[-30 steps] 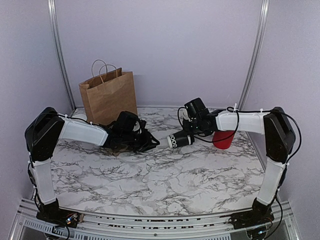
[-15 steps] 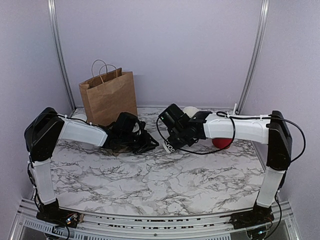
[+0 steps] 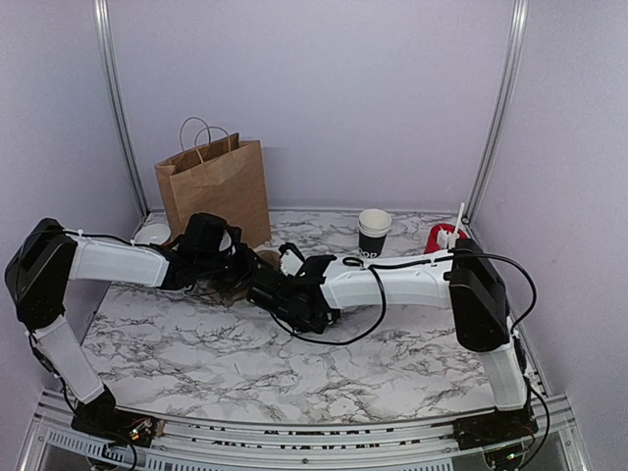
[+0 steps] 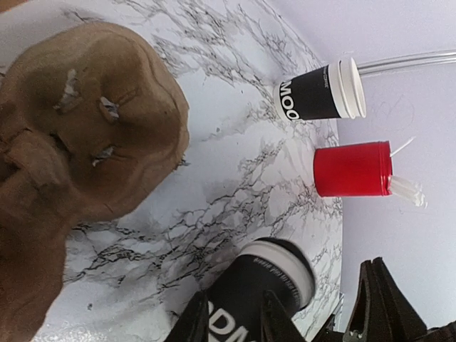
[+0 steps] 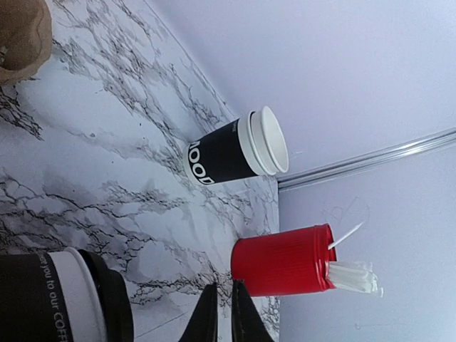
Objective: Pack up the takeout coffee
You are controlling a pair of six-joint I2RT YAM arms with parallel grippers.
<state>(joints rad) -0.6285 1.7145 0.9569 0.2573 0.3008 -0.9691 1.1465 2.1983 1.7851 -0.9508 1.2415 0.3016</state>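
The takeout coffee [image 4: 265,288] is a black cup with white lettering, a white rim and a black lid. It lies sideways on the marble, lid end pointing away from my left wrist. My left gripper [image 4: 234,306] is partly shut above its lower body, holding nothing. In the right wrist view the cup's lid end [image 5: 68,299] fills the lower left corner. My right gripper [image 5: 219,313] is shut with nothing in it, just beside that lid. From above, both grippers [image 3: 265,289] meet left of centre and the cup is lost among the dark parts.
A brown paper bag [image 3: 214,191] stands upright at the back left. A crumpled brown paper mass [image 4: 85,135] lies close to my left gripper. A nested stack of black cups [image 3: 374,232] and a red cup of white sticks [image 3: 442,238] stand at the back right.
My right arm has swept left from the back right to beside the left gripper. My left arm has drawn back to the left, holding nothing.
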